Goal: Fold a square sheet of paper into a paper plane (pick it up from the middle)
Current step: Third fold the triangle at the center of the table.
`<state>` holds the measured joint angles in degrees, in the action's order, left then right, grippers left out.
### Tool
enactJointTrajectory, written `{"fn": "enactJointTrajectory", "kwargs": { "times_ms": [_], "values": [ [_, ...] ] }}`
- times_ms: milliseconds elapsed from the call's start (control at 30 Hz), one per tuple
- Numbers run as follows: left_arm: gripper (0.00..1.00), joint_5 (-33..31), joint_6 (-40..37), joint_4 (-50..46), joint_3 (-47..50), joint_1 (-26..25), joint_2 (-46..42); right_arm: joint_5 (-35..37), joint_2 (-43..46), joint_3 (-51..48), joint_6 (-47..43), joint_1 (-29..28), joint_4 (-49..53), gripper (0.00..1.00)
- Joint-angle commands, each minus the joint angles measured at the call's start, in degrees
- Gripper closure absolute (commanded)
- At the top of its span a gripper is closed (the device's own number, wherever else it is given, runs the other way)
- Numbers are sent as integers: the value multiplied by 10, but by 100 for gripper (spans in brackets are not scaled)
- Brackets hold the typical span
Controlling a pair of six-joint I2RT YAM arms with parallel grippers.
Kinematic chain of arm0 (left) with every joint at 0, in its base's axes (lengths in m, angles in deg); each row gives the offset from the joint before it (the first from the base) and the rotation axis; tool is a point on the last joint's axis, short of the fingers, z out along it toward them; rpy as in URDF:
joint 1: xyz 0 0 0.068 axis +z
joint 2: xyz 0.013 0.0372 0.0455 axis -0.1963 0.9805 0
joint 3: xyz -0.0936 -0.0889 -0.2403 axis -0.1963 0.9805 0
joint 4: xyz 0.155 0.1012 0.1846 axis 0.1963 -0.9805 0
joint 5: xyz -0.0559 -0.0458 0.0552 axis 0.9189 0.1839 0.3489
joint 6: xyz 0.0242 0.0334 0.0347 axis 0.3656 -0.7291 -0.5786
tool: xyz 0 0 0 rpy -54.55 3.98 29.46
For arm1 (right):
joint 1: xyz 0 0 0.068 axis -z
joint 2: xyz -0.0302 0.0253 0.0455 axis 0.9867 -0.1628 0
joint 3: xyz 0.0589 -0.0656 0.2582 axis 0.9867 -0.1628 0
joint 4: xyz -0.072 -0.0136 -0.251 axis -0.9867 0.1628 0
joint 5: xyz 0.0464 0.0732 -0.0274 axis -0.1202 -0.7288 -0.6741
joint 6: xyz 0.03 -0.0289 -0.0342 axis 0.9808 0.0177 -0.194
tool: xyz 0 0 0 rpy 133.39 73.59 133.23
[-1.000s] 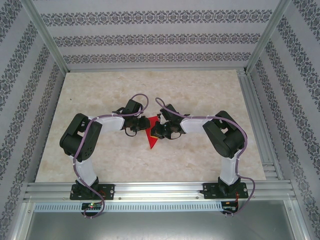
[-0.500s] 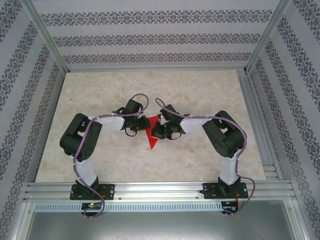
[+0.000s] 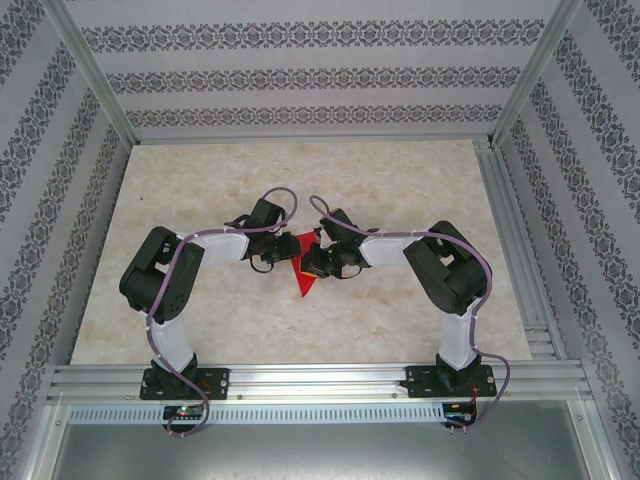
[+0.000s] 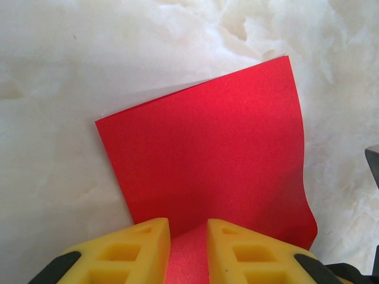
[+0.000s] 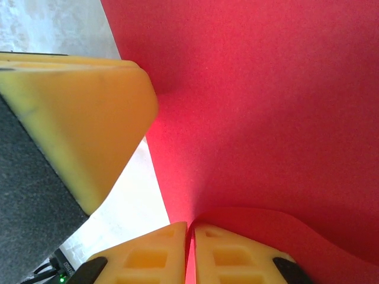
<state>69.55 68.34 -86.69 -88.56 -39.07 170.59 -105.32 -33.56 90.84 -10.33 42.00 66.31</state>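
- Red paper plane [image 3: 303, 268] lies mid-counter between the two arms. Seen from above it is a narrow triangle with its tip toward the near edge.
- Counter [image 3: 200, 190]: pale marbled surface, smooth, matte.
- Right pincer [image 5: 190, 232]: yellow fingers closed to a hairline slit, with the edge of the red sheet caught in it. Judged a firm pinch.
- Left pincer [image 4: 188, 228]: jaws stand a narrow gap apart, and a raised strip of red paper sits in that gap. I cannot tell whether the pads actually bear on it.
- Right wrist view: a large yellow finger pad [image 5: 77, 118] with dark backing sits just beside the sheet. Probably the left pincer's, not certain.
- Paper surface: saturated red, matte, fine grain. A pale sliver shows along the far edge in the left wrist view. The right-hand edge there bows in a gentle curve, so the sheet is not lying fully flat.
- Handling, judged: very light and thin, limp across a span, stiffer along a crease. It will slide on the smooth counter, and it will crumple or tear if the two arms pull against each other.
- Where to grip, judged: across the central folded spine, where the layers stack, rather than on a single-layer wing edge.
- Pads look like soft moulded foam or rubber with hollow cells. Likely grippy enough on paper at light force.
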Motion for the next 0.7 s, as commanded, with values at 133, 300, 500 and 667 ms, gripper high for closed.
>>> {"fn": "enactJointTrajectory", "kwargs": {
  "times_ms": [133,300,500,667],
  "values": [
    [74,2,-9,-17,15,4,20,4,-20,6,1,-1,-14,87],
    [74,4,-3,-21,14,4,9,5,-26,6,-1,-1,-8,82],
    [73,-14,21,-30,21,10,-45,7,-29,-1,-7,-2,-2,73],
    [72,-36,28,-43,41,28,-93,10,-23,-5,-10,-2,-3,65]
  ]
}}
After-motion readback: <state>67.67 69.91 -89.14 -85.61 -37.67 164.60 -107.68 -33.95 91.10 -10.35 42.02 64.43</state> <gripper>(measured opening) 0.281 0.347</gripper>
